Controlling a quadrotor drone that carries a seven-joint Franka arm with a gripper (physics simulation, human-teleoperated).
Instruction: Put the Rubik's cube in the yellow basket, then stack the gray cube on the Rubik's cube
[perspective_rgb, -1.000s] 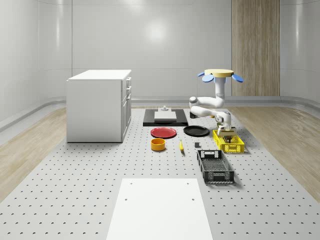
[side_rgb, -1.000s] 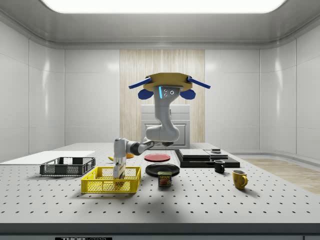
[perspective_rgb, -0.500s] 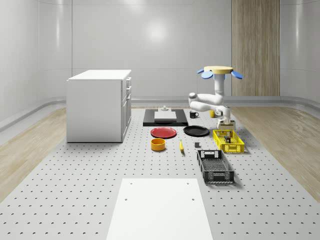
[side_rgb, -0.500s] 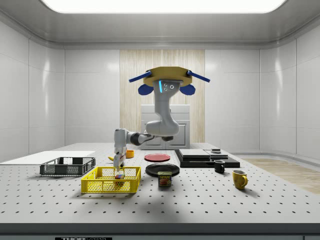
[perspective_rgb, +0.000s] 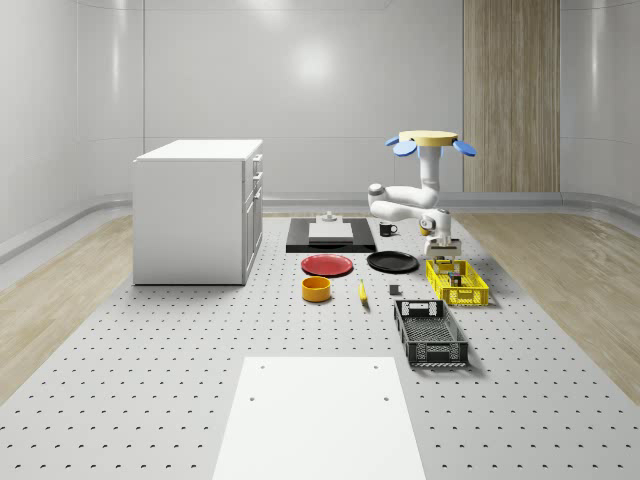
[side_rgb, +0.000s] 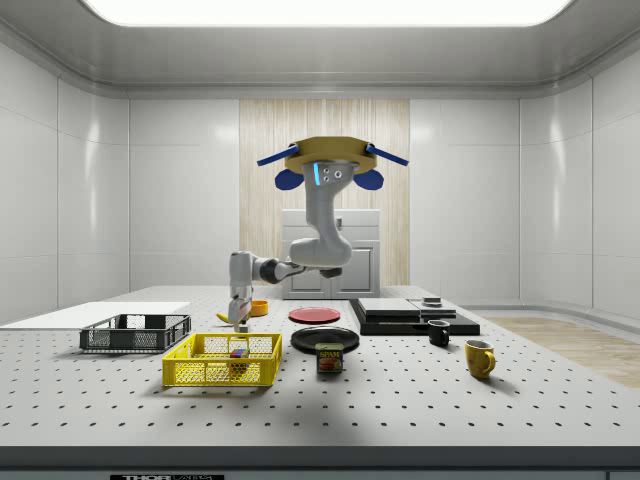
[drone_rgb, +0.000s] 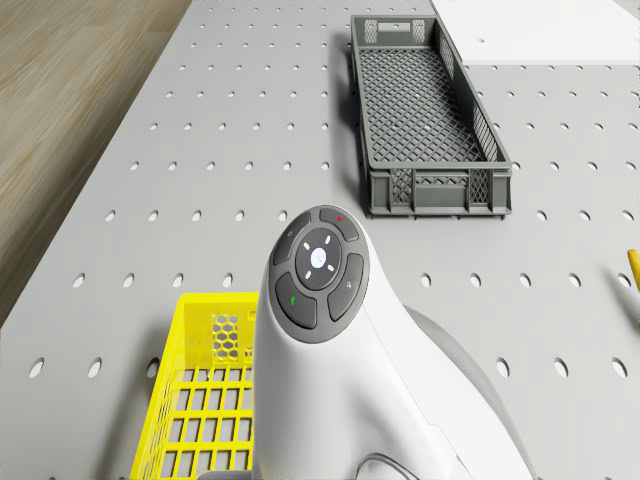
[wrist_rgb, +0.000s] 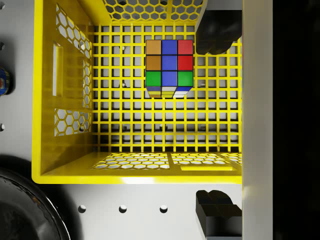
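Surroundings: dark grey plastic mesh crate (perspective_rgb: 431, 333) lies beyond the pincer's yellow basket on the perforated grey table (perspective_rgb: 150, 340); round black plate (perspective_rgb: 392, 262) sits just beside the basket, with a flat red plate (perspective_rgb: 327, 265) further off.
Obstacles: only the Rubik's cube stands between the pincer and the basket floor below it.
Pincer (side_rgb: 239, 322): hangs above the yellow plastic lattice basket (side_rgb: 221, 360), pointing straight down, fingers (wrist_rgb: 216, 35) spread apart, holding and touching nothing.
Rubik's cube (wrist_rgb: 169, 67): multicoloured, resting on the basket floor directly under the pincer, near one finger.
Gray cube: lies on the table between the banana and the yellow basket.
Drone (side_rgb: 330, 162): yellow-topped quadrotor with blue rotors, hovering well above the table, off to the side of the basket over the black plate.
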